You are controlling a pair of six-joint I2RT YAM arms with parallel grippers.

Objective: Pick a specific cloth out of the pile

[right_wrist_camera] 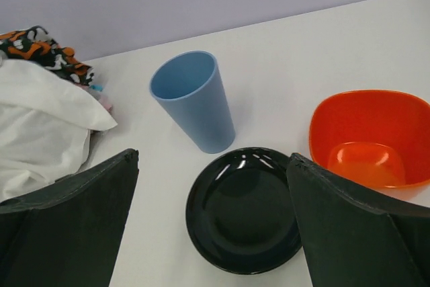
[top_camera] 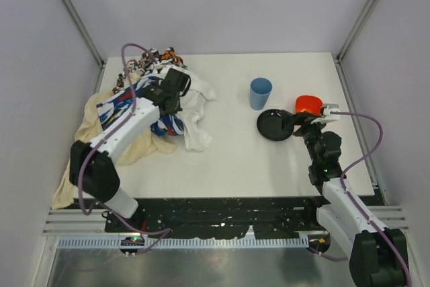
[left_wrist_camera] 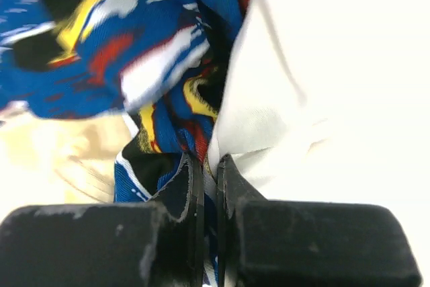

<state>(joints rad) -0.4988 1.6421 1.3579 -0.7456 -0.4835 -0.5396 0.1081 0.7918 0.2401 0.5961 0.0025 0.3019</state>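
At the left side of the table (top_camera: pixel 269 159), the pile (top_camera: pixel 114 107) is entered by the left gripper (left_wrist_camera: pixel 209 169). Its jaws are pressed almost together on a thin fold where the blue patterned garment (left_wrist_camera: pixel 101 58) meets the white garment (left_wrist_camera: pixel 269 112). No plain teal cloth can be made out in any view. It is judged to be buried under or between these larger pieces, and what is pinched now is not it. So small a piece of fabric is expected to be light and limp, and easily dragged or snagged by its neighbours. A hold is best taken on a free corner or a raised fold of that cloth alone, so that nothing else is lifted with it. On the right, the right gripper (right_wrist_camera: pixel 213 160) is held wide apart and empty above the black dish (right_wrist_camera: pixel 242 213), near the blue cup (right_wrist_camera: pixel 191 102) and the orange bowl (right_wrist_camera: pixel 369 132).
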